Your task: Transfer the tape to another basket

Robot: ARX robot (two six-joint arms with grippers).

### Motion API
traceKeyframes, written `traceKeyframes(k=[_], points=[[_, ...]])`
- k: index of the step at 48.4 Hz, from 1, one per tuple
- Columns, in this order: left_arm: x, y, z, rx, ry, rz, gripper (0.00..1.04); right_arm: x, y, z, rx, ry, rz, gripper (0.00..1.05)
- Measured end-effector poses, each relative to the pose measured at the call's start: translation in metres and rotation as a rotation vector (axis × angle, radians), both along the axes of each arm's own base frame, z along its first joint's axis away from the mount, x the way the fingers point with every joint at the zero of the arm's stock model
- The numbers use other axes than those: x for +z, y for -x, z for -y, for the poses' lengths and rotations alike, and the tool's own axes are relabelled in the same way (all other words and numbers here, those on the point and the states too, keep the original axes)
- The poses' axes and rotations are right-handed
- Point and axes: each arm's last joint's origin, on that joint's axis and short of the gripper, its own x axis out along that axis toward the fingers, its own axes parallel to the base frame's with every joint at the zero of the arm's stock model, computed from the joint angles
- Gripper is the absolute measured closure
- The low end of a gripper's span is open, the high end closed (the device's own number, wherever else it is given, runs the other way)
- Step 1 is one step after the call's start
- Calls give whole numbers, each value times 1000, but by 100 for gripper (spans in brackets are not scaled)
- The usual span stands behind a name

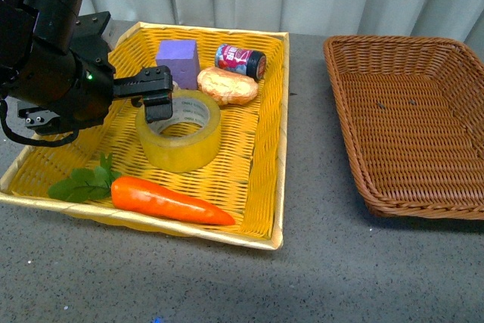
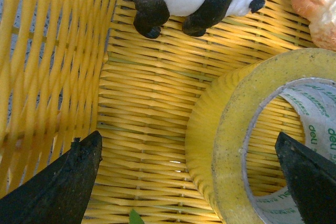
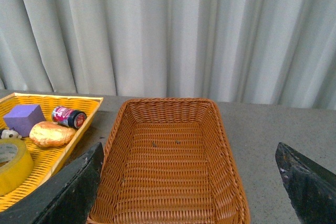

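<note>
tape (image 1: 180, 132), a thick translucent yellowish roll with a white printed core, lies flat mid-floor in the yellow basket (image 1: 266, 187), with a carrot (image 1: 170, 200) at its six o'clock. left fingers (image 2: 68, 182) are spread, straddling the roll's wall (one over the core). brown basket (image 1: 408, 104) sits at three o'clock on the worktop (image 1: 325, 277); right fingers (image 3: 68, 187) gape wide apart.
</note>
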Motion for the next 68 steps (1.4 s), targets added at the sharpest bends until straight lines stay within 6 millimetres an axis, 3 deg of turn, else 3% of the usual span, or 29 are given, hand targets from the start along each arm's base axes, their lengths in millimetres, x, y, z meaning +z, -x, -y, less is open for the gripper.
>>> traceKeyframes(k=[20,46,56,68], points=[[-6,-3,3,-12,-25,-15,7,0,0,0,0,0,0,9],[-6,-3,9,-22,-27,-16,86,0,0,0,0,0,0,9],[2,-2,11,-42,-25,3,88,0,0,0,0,0,0,9],[41,-5,22,-223,-46,154,88,0,0,0,0,0,0,9]])
